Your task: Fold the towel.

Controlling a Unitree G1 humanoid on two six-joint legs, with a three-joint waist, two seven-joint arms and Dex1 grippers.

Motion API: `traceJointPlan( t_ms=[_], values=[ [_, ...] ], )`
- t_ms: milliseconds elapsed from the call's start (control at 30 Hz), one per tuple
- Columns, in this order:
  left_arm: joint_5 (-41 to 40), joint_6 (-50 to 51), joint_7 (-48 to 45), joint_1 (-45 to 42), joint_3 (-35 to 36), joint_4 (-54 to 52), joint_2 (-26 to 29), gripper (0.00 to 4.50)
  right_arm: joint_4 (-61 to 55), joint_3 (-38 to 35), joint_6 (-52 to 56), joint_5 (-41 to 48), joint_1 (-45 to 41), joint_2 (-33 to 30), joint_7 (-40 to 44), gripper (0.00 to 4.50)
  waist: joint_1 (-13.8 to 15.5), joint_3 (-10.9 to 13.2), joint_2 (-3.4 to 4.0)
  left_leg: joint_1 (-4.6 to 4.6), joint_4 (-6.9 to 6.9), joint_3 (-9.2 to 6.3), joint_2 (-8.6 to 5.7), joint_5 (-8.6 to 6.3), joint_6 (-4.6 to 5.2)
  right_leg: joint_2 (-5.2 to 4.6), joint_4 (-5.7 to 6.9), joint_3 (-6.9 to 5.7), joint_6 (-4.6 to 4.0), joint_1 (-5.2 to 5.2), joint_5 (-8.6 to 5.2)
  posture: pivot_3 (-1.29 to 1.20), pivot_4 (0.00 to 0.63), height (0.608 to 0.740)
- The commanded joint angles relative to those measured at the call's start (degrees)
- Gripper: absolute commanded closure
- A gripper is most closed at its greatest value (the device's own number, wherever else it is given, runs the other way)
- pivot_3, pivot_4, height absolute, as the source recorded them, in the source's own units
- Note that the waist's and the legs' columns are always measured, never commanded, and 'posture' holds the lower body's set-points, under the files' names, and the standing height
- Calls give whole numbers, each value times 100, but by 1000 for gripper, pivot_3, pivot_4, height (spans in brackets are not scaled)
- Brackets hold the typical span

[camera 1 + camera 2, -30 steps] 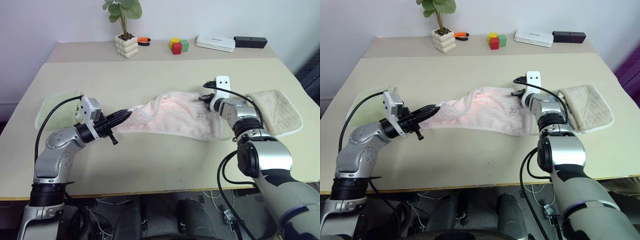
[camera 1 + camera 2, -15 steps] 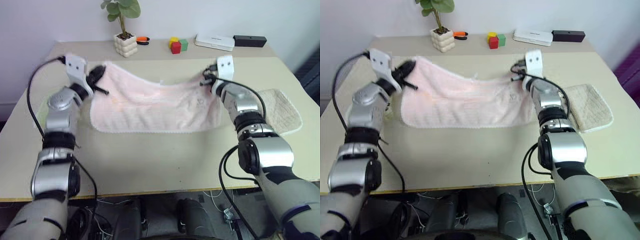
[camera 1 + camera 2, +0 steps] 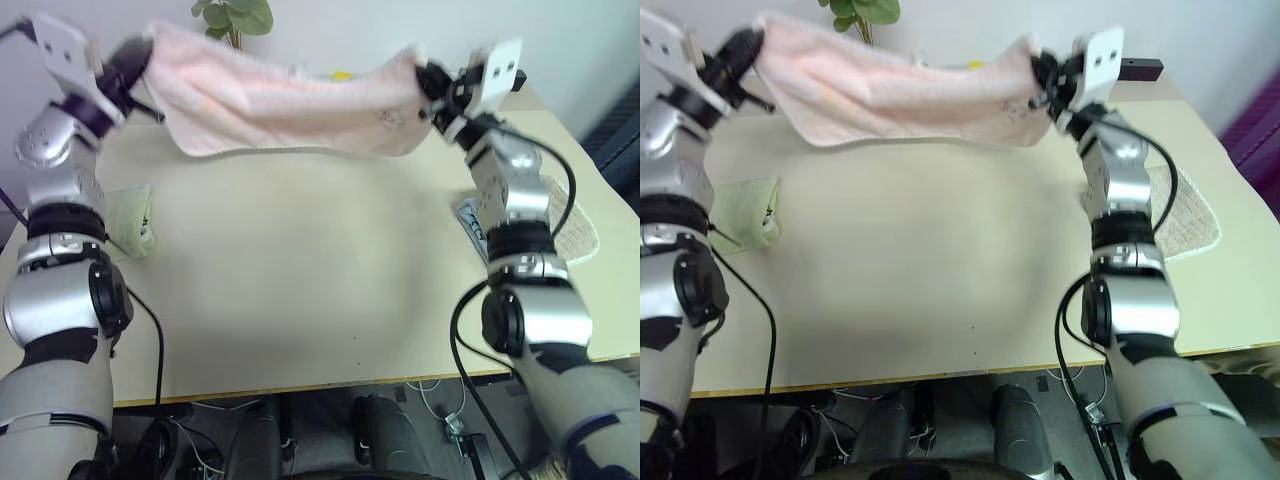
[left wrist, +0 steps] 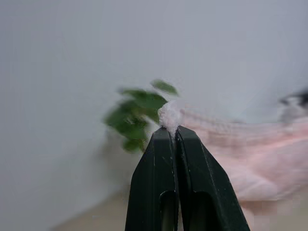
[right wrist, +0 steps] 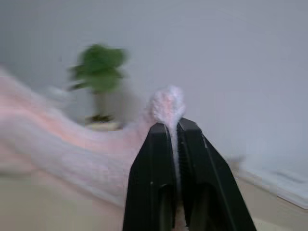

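Note:
The pale pink towel (image 3: 285,105) hangs stretched in the air above the far part of the table (image 3: 300,270), sagging in the middle, its small dark print near the right corner. My left gripper (image 3: 143,52) is shut on its left top corner, and the wrist view shows a tuft of towel (image 4: 169,117) pinched between the black fingers (image 4: 154,183). My right gripper (image 3: 428,78) is shut on the right top corner, with cloth (image 5: 167,107) caught between its fingers (image 5: 150,178). Both arms are raised high.
A light green folded towel (image 3: 128,222) lies at the table's left edge. A beige towel (image 3: 565,235) lies at the right, behind my right arm. A potted plant (image 3: 232,18) and a dark box (image 3: 1142,68) stand at the back.
Both grippers have risen with the towel's corners. The towel went from lying bunched on the table to hanging spread in the air, fully off the surface.

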Motion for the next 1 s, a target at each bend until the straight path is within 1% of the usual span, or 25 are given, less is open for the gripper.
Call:
traceJointPlan(
  t_ms=[33,67,133,200,267,300,367,433,500,567,600,633,667,700,733,900,1000],
  values=[
    [-286,141,-1080,893,-2,-784,147,4500,-1753,406,855,122,1083,-304,412,4399,0,2,1,-3,2,-1,1,0,0,0,1,0,0,-2,0,0,150,735],
    [-402,404,-1363,1249,-23,-1101,183,4500,-2115,570,995,37,1512,-444,543,4399,4,2,1,-9,3,-1,1,0,0,0,0,0,0,-7,0,0,150,735],
    [-533,668,-1745,1779,-35,-1659,258,4500,-2595,728,1266,58,2087,-696,801,4399,10,3,-2,-17,6,-4,1,-1,1,0,-1,0,-1,-10,0,0,150,735],
    [-598,795,-1906,2095,28,-1961,340,4500,-2876,743,1305,-22,2351,-932,844,4399,23,5,-4,-22,20,-6,1,-1,2,-1,-3,0,-1,-14,0,0,150,735],
    [-750,1108,-2329,2459,65,-2221,509,4500,-3131,682,1401,8,2640,-1279,1072,4399,29,5,-5,-20,22,-12,0,-12,19,-2,0,-1,-7,-14,3,0,150,735],
    [-762,1100,-2442,2599,69,-2320,566,4500,-3215,666,1445,32,2753,-1407,1158,4399,28,4,-5,-17,22,-15,0,-17,27,-2,2,-1,-9,-12,4,0,150,735],
    [-935,1357,-2782,2833,64,-2539,667,4500,-3322,761,1141,-197,2956,-1625,1198,4399,30,0,-6,6,16,-19,1,-19,29,-3,-1,-1,-10,4,3,0,150,735],
    [-907,1257,-2835,2970,62,-2606,708,4500,-3386,837,951,-250,3121,-1768,1352,4399,40,0,-6,9,12,-19,1,-20,28,-3,-2,-2,-11,6,2,0,150,735],
    [-836,1239,-2843,3020,37,-2574,743,4500,-3250,849,1080,-165,3135,-1827,1524,4399,42,0,-7,7,13,-18,0,-20,29,-3,-2,-3,-11,5,2,0,150,735],
    [-789,1182,-2792,3072,21,-2654,722,4500,-3106,911,963,-238,3172,-1894,1664,3803,49,0,-7,7,15,-18,0,-19,29,-3,-1,-2,-11,5,2,0,150,735],
    [-795,1232,-2788,3102,4,-2725,708,4500,-3082,937,896,-330,3195,-1926,1644,3588,59,0,-7,7,15,-18,0,-19,29,-3,-1,-3,-11,5,2,0,150,735],
    [-806,1283,-2796,3118,-7,-2769,706,4500,-3078,951,864,-387,3205,-1940,1626,3011,65,0,-7,7,16,-18,0,-19,29,-3,-1,-3,-10,5,2,0,150,735],
    [-807,1284,-2806,3146,-14,-2813,701,4500,-3090,983,838,-453,3223,-1978,1635,2599,72,0,-7,6,15,-18,0,-19,29,-3,-2,-2,-11,5,2,0,150,735],
    [-824,1313,-2786,3170,-10,-2862,678,4500,-3122,1008,868,-455,3240,-2069,1762,2040,80,0,-7,6,16,-17,0,-19,29,-3,-2,-2,-10,5,2,0,150,735],
    [-822,1291,-2756,3191,-5,-2903,655,4500,-3155,987,1031,-363,3221,-2131,1884,1608,87,0,-6,6,16,-17,0,-19,29,-3,-2,-2,-10,5,2,0,150,735],
    [-847,1342,-2663,3262,22,-3096,608,4500,-3206,891,1219,-229,2983,-2215,2016,1608,143,0,-7,7,17,-17,0,-19,29,-3,-1,-2,-11,4,2,0,150,735],
    [-865,1406,-2586,3293,13,-3251,578,4500,-3101,1023,1210,-324,2810,-2163,2053,1608,155,0,-7,6,17,-17,0,-19,29,-3,-1,-2,-11,3,2,0,150,735]
  ],
)
